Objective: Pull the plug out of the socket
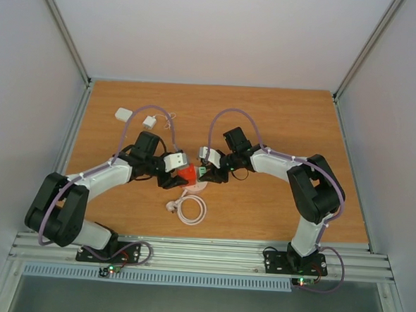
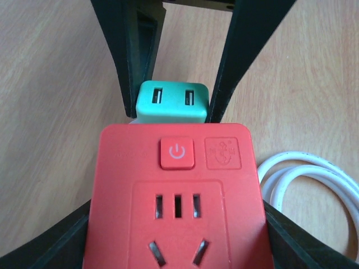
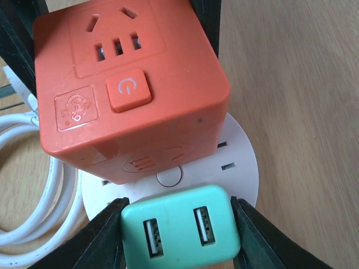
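Socket (image 3: 238, 159) carries red cube (image 3: 129, 84) gripped by left claw (image 2: 176, 235), green adapter (image 3: 179, 224) by right claw (image 3: 179, 244).

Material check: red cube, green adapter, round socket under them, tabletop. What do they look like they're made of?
red cube: moulded plastic, satin, soft highlights on its rounded edges.
green adapter: plastic too, smoother semi-gloss; the USB ports look metal-lined.
socket: pale plastic disc, fairly matte, with moulded slots.
table: wood grain, likely laminate or veneer; can't tell which.
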Motion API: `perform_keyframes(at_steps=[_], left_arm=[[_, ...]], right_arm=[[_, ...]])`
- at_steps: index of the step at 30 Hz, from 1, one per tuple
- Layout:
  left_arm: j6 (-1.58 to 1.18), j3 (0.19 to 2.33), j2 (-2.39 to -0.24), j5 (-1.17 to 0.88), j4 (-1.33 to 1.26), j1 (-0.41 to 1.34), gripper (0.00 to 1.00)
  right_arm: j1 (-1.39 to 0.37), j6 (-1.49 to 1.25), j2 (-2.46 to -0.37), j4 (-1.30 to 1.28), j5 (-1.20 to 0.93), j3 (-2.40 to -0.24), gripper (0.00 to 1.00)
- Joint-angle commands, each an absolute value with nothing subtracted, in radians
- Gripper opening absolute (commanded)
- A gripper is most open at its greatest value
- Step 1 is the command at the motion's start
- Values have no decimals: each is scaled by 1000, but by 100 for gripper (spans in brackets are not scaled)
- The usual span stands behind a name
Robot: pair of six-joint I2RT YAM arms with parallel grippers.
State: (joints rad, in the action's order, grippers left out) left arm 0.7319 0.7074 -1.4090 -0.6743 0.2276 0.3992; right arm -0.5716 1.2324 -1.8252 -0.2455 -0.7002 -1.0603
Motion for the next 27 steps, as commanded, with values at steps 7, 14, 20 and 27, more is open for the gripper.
perform_keyframes(at_steps=[7,14,20,27], left_arm=[[457,758,-1377,-964,11,393,27],[713,769,-1342,-886,142,406,27],[859,782,-1331,-841,224,405,27],[895,803,-1299,-848,378,319,27]], right_arm=[[-548,1209,-1894,-325,-472,-1016,7],[-548,1212,-1897,-327,-468,-1017,7],[-547,1209,-1898,-328,-466,-1020,6],[-547,1199,-1891,-327,-470,-1017,10]])
